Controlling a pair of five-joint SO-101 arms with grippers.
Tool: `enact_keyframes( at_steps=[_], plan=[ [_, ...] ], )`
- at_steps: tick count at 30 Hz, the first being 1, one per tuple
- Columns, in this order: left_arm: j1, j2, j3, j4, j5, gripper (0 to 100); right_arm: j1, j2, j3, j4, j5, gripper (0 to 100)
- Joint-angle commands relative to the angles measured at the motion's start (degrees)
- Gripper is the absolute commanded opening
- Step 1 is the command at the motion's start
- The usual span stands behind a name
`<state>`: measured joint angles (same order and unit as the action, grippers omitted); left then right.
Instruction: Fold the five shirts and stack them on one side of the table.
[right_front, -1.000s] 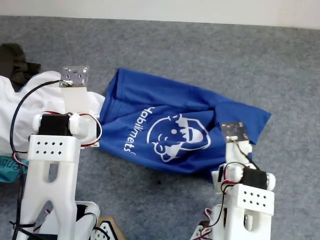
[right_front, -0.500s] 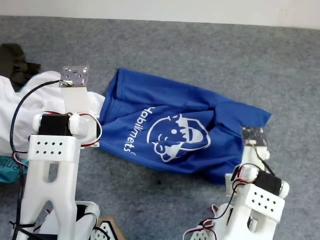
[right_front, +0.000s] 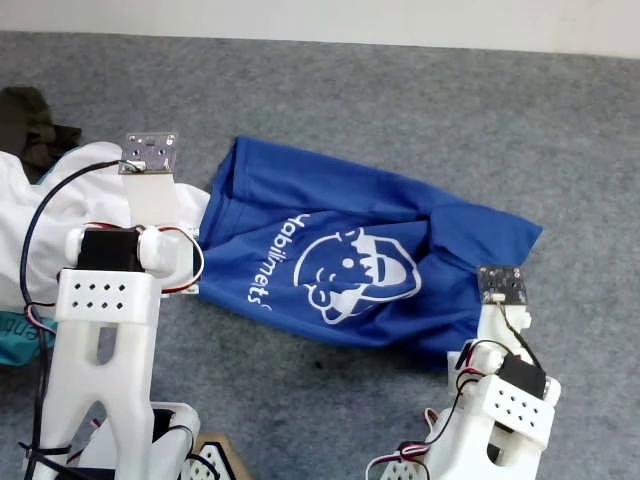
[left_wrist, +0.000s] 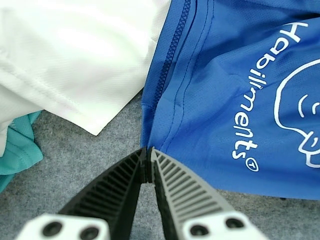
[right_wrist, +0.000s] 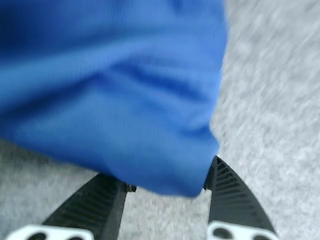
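Left wrist view reveals the grip that the arm covers from above: left jaws clenched on a hem corner of the blue shirt (left_wrist: 210, 75), beside a white shirt (left_wrist: 75, 55). Right jaws stand released, straddling the shirt's opposite edge. It lies crumpled mid-desk (right_front: 400, 90).

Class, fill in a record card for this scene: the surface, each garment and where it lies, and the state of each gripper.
Surface: grey table
Blue shirt: spread mid-table, creased
White shirt: against the blue shirt's edge
Teal cloth: beside the white shirt
Left gripper: shut on the blue shirt's corner
Right gripper: open, astride the blue shirt's opposite edge
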<state>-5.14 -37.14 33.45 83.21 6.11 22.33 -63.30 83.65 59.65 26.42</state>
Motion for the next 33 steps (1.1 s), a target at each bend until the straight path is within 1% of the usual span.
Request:
enact_keyframes(
  at_steps=[1,4,7,9,11,12,13,15,18,22,27,31,33],
  plan=[
    [-0.7,-0.7,-0.2,-0.5,0.4,1,-2.1,-0.1,0.2,-3.4,-1.7,22.1],
    [-0.7,-0.7,-0.2,-0.6,0.4,1,-4.4,-0.1,1.0,-3.1,-1.7,22.0],
    [-0.7,-0.7,-0.2,-0.7,0.4,1,-4.6,-0.1,1.6,-3.1,-1.5,20.4],
    [-0.7,-0.7,-0.2,-0.7,0.4,1,-4.5,-0.1,1.6,-3.1,-1.4,12.8],
    [-0.7,-0.7,-0.1,-0.7,0.4,1,-4.4,-0.1,1.6,-3.1,-1.4,0.6],
    [-0.7,-0.7,0.0,-0.7,0.4,1,-4.4,-0.2,1.6,-3.1,-1.4,0.4],
    [-0.7,-0.7,0.5,-0.9,0.4,1,-4.0,-0.2,1.7,-3.0,-1.4,2.7],
    [-0.7,-0.7,1.8,-2.5,0.4,1,-1.8,-0.3,1.3,-3.1,-1.4,0.2],
    [-0.7,-0.7,4.0,-4.8,0.4,1,1.5,-0.4,-1.0,-2.9,-1.4,0.5],
    [-0.7,-0.9,3.6,-5.2,0.5,1,2.2,-0.3,-9.2,5.1,-1.3,0.5],
    [-0.7,-1.2,-2.9,-4.3,0.5,1,2.1,-0.1,-25.3,17.2,-1.7,0.5],
    [-0.7,-0.8,-10.3,-0.3,0.5,1,-1.5,0.5,-38.0,27.4,-1.8,0.5],
    [-0.7,-0.7,-14.1,1.3,0.5,1,-3.4,3.6,-45.1,31.7,-2.4,0.5]
  ],
)
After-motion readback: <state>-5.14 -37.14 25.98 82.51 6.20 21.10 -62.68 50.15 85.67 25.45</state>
